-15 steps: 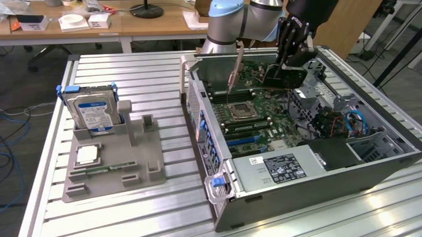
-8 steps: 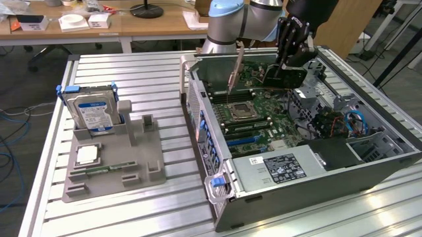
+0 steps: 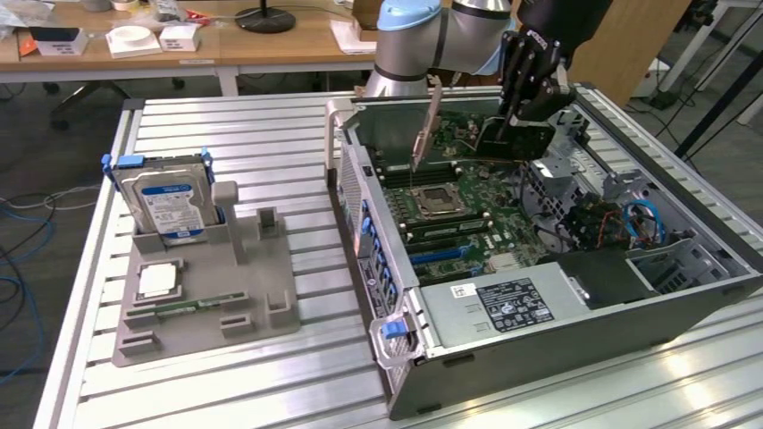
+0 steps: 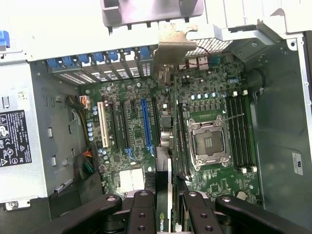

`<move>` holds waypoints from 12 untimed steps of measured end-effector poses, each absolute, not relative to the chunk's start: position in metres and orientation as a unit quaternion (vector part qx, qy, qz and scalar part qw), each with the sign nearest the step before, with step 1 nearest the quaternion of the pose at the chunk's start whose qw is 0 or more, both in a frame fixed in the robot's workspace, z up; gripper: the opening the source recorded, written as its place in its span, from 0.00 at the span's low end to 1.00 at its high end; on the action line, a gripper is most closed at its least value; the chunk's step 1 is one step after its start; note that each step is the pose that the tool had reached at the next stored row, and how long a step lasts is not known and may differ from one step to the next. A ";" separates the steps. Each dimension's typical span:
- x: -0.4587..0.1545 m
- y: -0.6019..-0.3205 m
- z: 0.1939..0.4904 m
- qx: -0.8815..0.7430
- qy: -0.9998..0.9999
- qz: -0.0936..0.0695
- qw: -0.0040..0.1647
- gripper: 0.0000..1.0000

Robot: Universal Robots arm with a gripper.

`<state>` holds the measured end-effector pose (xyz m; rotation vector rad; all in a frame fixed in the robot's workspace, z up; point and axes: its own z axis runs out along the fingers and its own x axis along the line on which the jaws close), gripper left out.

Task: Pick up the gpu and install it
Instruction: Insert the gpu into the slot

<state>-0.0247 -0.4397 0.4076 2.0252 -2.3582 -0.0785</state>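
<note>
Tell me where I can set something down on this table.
Bare slats lie between the grey holder and the computer case, and along the table edge nearest the exterior camera. Inside the case is crowded: the gripper holds the gpu over the motherboard.

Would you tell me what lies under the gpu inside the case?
The gpu, held edge-on by the gripper, hangs over the motherboard: a blue slot to one side, the CPU socket to the other. The strip right beneath it is hidden.
</note>
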 end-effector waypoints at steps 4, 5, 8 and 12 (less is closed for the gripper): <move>-0.025 -0.440 0.408 0.654 -0.756 -0.025 0.016 0.26; -0.025 -0.440 0.408 0.655 -0.755 -0.025 0.016 0.26; -0.025 -0.440 0.408 0.657 -0.753 -0.025 0.016 0.26; -0.025 -0.440 0.408 0.660 -0.751 -0.025 0.016 0.26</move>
